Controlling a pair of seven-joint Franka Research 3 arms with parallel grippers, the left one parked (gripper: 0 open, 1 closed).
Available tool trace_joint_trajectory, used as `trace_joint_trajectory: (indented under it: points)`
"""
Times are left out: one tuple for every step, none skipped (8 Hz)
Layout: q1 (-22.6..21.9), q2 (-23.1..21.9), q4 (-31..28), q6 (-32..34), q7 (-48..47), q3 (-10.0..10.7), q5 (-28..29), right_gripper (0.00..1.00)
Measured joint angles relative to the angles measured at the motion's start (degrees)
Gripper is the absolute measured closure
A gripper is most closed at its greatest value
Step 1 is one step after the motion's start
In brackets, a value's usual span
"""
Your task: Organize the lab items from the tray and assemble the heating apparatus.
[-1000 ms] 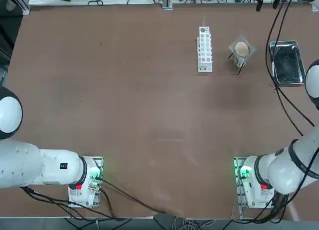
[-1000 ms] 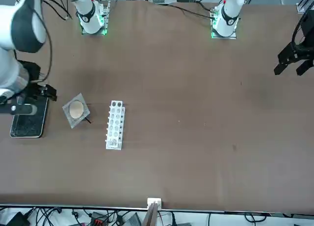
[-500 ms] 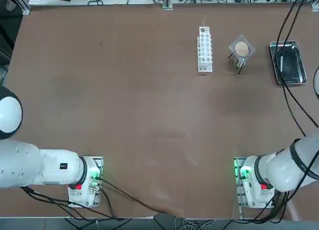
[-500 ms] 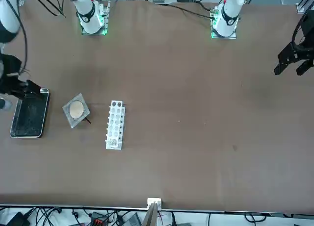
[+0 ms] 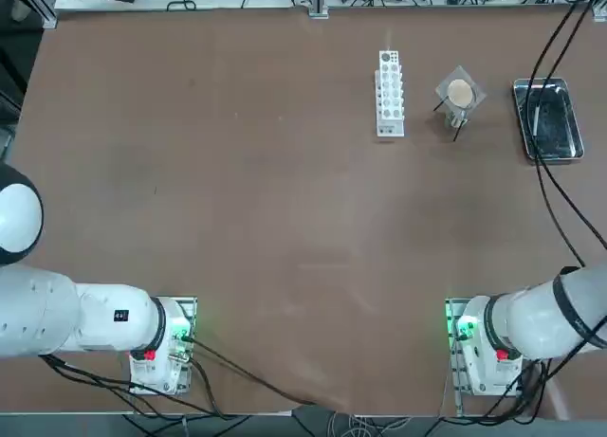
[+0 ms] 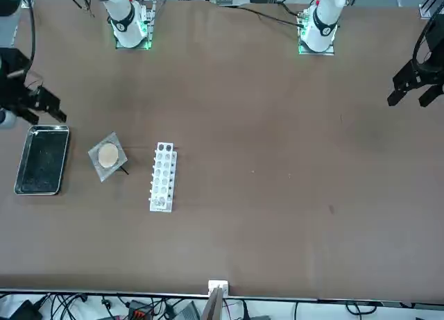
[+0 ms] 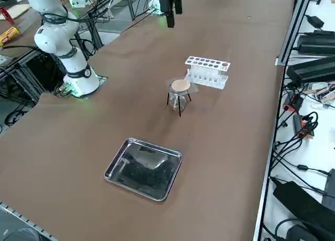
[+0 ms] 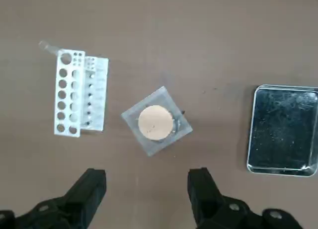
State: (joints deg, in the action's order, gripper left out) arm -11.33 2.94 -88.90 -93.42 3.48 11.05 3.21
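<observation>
The right gripper [image 8: 147,189] hangs high above the tabletop [image 5: 237,219], its jaws spread wide and empty. The mesh [image 8: 156,122] sits on the ring stand [image 7: 179,102], apparently over the burner [image 7: 178,100], well below and just ahead of the jaws' gap. The tray [image 8: 283,129] lies off to one side, the rack [image 8: 79,93] to the other.

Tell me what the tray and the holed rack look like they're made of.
The tray looks like polished metal: shiny raised rim, dark mirror-like bottom with reflections. The rack looks like matte white plastic, uniformly opaque with neat round holes, though painted material can't be ruled out.
</observation>
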Motion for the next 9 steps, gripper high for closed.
trace_joint_trajectory:
  points:
    - [2.82,-1.82,-1.45,0.08,0.0,-2.98,-0.02,0.0]
    - [5.08,-3.44,-2.84,0.21,0.0,-5.21,-0.02,0.0]
    - [6.77,-4.78,-4.3,0.28,0.0,-7.0,-0.03,0.0]
    - [7.98,-5.74,-5.55,0.29,-0.17,-8.19,-0.03,0.0]
    - [8.57,-6.12,-6.14,0.28,-0.65,-8.65,-0.06,0.0]
    - [8.84,-6.21,-6.41,0.28,-1.4,-8.79,-0.59,0.0]
    - [8.86,-6.21,-6.51,0.28,-1.88,-8.85,-2.03,0.0]
    - [8.86,-6.21,-6.55,0.34,-2.26,-8.99,-3.34,0.0]
    - [8.86,-6.22,-6.55,0.51,-2.52,-9.07,-3.63,0.0]
